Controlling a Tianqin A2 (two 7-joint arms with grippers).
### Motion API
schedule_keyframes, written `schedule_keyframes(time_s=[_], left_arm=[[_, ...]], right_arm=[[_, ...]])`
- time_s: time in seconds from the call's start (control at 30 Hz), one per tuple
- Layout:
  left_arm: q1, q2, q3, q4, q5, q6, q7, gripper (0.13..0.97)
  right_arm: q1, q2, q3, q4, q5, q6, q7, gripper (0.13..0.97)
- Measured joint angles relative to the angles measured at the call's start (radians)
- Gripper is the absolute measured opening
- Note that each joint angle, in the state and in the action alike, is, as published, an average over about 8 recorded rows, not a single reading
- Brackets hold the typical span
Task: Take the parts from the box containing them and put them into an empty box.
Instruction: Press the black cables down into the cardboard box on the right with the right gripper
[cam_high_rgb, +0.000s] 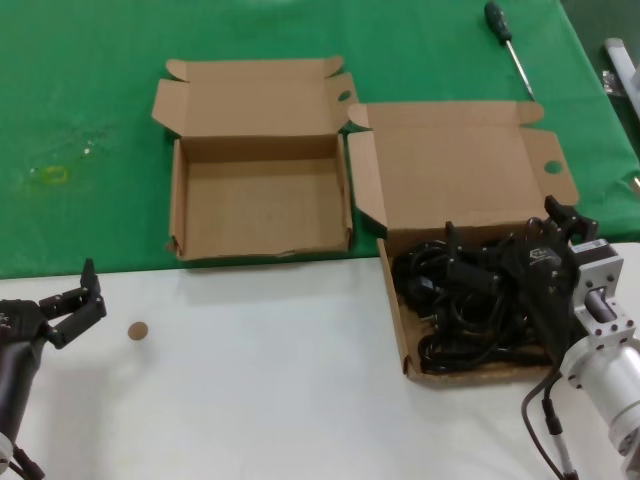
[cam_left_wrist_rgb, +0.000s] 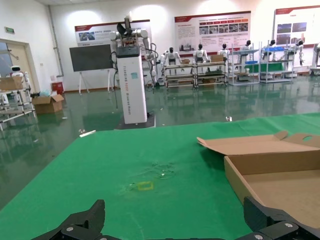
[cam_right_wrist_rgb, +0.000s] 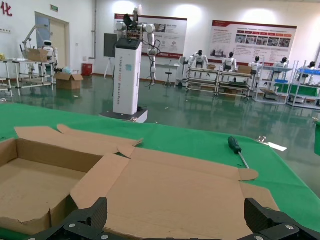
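My right hand hangs over the cables in the larger box, fingers spread wide, holding nothing. I should descend onto one bundle, close firmly, lift clear of the tangle. Left hand waits, wide, above the bench.

head view high above, looking steeply down on table, both wrist views low near the tabletop, facing level across it into the hall, all sharing the smaller box
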Motion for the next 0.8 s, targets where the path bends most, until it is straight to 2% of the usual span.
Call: schedule_keyframes(time_s=[0.8], left_arm=[[0.0,0.0,0.0,0.0,0.0,0.0,0.0,0.965]], right_arm=[[0.0,0.0,0.0,0.0,0.0,0.0,0.0,0.966]])
